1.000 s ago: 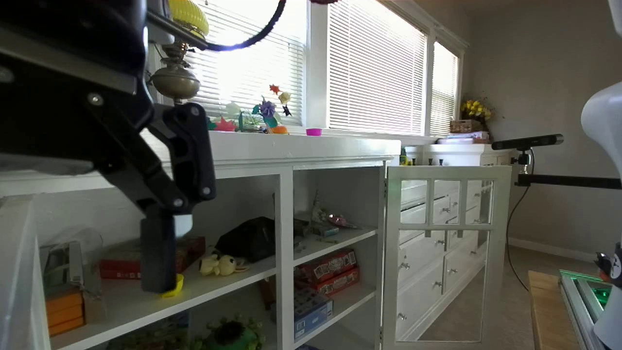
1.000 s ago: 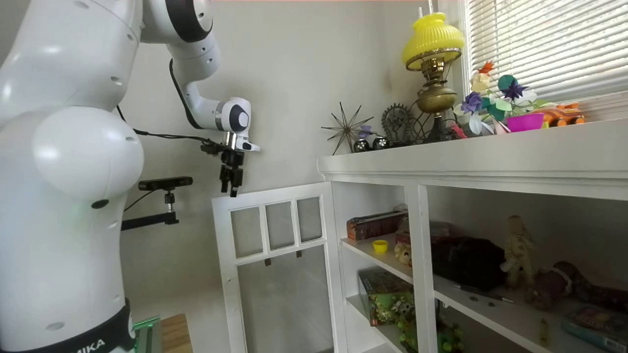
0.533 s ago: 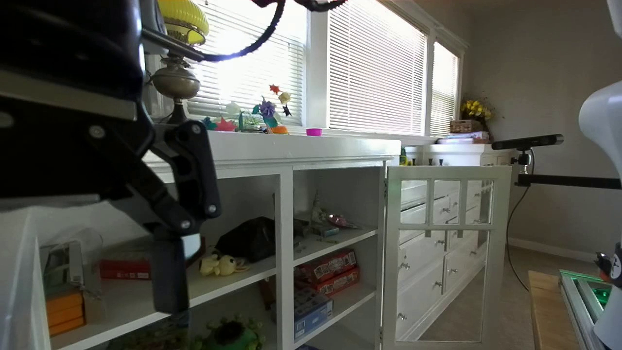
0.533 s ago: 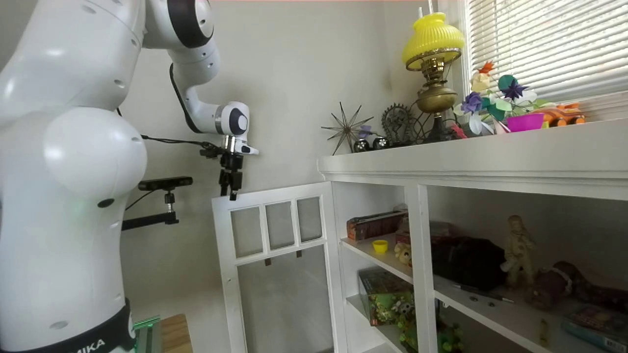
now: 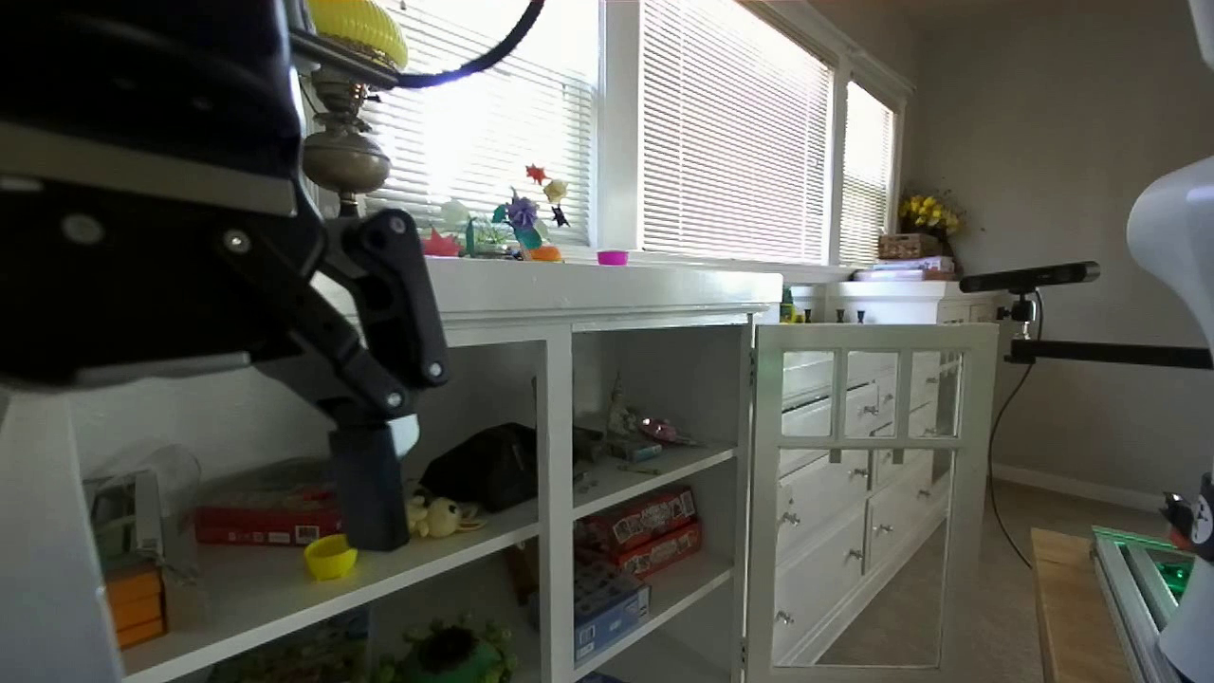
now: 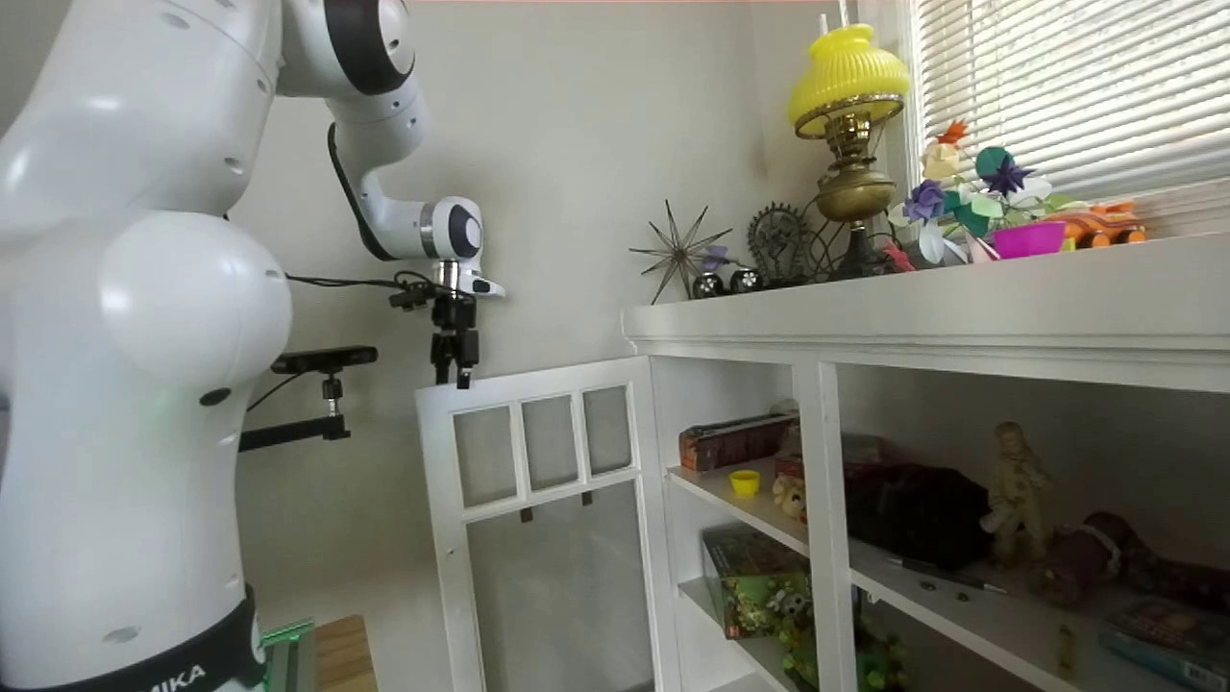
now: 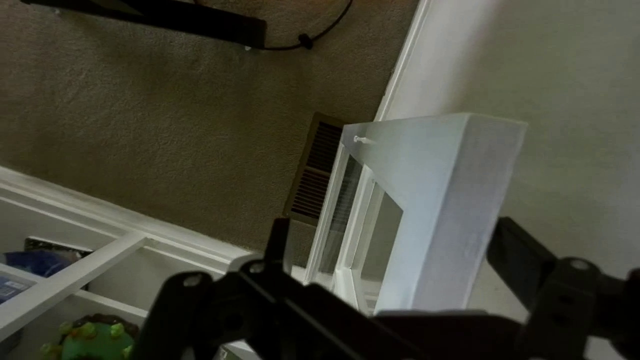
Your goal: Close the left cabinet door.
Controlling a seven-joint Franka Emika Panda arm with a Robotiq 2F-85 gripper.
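Evidently, the wide white wood-framed left cabinet door (image 6: 553, 493), three small glass panes above one tall pane, stood swung out from the wall end of the white open-shelved cabinet (image 6: 828, 524); closure was outstanding. At the door's free top corner hung the black two-fingered gripper (image 6: 454, 376). Its fingers (image 7: 520, 257) were spread, with the door's top edge seen between them in the wrist view; nothing appeared clamped. On the white upper shelf (image 6: 759, 511) sat a small round yellow cup (image 6: 745, 482); on the white ledge (image 6: 922, 306) above, a brass lamp with a ribbed yellow shade (image 6: 855, 187). At the cabinet's far end a white-framed right-hand glass door (image 5: 868, 442) also stood open.

Risks, as judged: a shallow hold could let the fingertips ride off the top edge; pressure from the cabinet side would drive the door wider; a straight pull against its arc could strain the frame or glass.

Obscured: contact between finger and wood could not be confirmed. An exterior view cut off the door's foot. In an exterior view the gripper's body ran past the left border and one finger (image 5: 368, 489) alone showed clearly; the pale upright strip (image 5: 47, 541) below could not be assigned to door or cabinet.
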